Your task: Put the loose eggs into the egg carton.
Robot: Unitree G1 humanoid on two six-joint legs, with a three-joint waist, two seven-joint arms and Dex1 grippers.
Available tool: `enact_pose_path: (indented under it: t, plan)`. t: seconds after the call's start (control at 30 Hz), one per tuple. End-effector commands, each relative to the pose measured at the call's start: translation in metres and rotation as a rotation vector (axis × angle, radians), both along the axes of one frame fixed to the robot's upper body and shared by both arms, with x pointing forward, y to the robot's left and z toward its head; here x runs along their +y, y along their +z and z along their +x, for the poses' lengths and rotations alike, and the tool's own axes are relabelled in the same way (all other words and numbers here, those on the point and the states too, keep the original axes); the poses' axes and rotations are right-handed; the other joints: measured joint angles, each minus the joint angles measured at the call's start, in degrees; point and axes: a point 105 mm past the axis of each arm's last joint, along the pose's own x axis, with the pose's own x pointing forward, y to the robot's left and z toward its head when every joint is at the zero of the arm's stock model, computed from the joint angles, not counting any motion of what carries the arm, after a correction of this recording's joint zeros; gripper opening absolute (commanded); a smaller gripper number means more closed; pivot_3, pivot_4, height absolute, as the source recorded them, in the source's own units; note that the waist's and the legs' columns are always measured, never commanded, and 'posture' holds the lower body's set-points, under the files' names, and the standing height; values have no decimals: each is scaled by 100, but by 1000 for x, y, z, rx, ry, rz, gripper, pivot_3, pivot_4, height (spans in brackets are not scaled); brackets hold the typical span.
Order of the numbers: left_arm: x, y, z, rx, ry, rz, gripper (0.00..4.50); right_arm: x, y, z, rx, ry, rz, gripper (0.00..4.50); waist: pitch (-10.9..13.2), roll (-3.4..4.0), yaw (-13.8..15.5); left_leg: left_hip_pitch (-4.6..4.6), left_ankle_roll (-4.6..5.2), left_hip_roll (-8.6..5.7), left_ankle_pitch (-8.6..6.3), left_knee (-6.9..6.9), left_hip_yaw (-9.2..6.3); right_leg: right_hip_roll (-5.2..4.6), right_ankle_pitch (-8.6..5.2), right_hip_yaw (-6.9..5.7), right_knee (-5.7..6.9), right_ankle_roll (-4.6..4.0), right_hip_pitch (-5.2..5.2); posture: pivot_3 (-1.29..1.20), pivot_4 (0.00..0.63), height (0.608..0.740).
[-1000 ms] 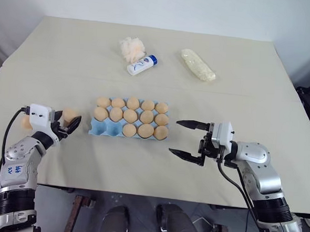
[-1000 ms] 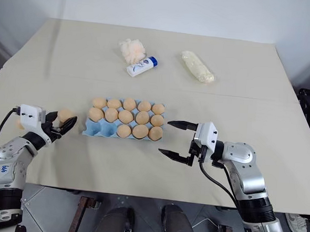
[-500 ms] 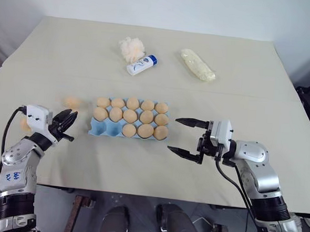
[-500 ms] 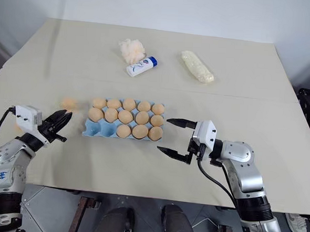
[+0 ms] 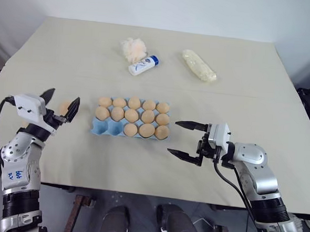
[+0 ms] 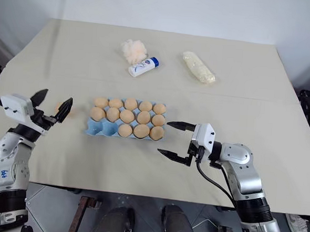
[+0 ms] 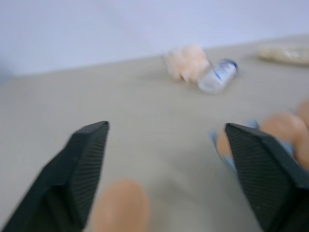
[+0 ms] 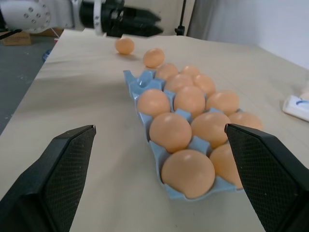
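On the beige worktop a light blue moulded egg carton lies with three rows of five cups; thirteen pale orange-tan eggs sit in it, and the two cups at the left end of the near row, nearest the left arm, are bare blue. A loose pale orange-tan egg lies on the worktop just beside the carton's left end, and the right wrist view shows a second loose egg farther off beyond it. The left claw hangs above the worktop over the first loose egg with its two black fingers spread wide apart and nothing between them; in the left wrist view that egg shows low between the fingers, apart from both. The right claw hovers near the carton's right end, pointing toward it, its fingers likewise spread wide and empty, not touching the carton. At the far side of the worktop, well apart from the carton, a fluffy cream-coloured puff touches a white-and-blue tube lying on its side, and a long pale-yellow wrapped packet lies to their right at a slant.
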Motion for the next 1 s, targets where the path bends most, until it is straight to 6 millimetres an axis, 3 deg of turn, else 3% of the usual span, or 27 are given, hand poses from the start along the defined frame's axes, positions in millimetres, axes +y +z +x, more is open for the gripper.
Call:
enact_pose_path:
  t: [0.03, 0.27, 0.63, 1.0]
  plan:
    - [11, 7, 7, -2, 79, 11, 4494, 2, 8, -1, -38, 17, 10, 4500, 0, 0, -10, 2, 0, 0, 0, -3, 1, 0, 0, 0, 0, 0, -1, 0, 150, 740]
    - [16, -12, 33, 141, 79, -39, 4494, 4, 7, 0, -38, 16, 8, 4500, 0, 0, 9, -2, -2, 0, 1, 5, 1, 0, 0, -2, 3, 0, -3, 0, 150, 740]
    - [14, -20, 69, 217, 82, -7, 4494, 7, 6, -1, -43, 20, 15, 4500, 0, 0, 17, -1, -6, 1, 3, 12, 1, 0, 0, -6, 15, 0, -6, 0, 150, 740]
    - [15, -30, 74, 264, 78, -1, 4494, 6, 6, 0, -53, -5, 20, 4500, 0, 0, 18, -1, -9, 1, 5, 20, 1, 0, 0, -7, 30, 0, -9, 0, 150, 740]
